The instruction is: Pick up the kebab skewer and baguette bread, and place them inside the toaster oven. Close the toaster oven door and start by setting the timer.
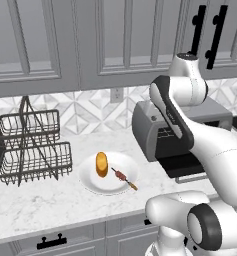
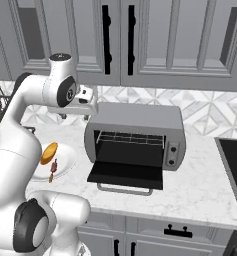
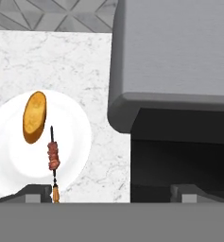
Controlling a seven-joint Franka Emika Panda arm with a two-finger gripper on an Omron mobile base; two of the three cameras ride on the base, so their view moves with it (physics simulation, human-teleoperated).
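Grey toaster oven [image 2: 140, 120] and white plate [image 1: 90, 177] bear no readable writing.

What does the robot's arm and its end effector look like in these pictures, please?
The arm is built of smooth, rounded glossy white segments joined by dark grey to black bands and round joint caps. The hand is a compact white block at the end of the wrist, seen in the right base view. The end effector ends in two small dark grey, blocky fingertips. No cables are visible.
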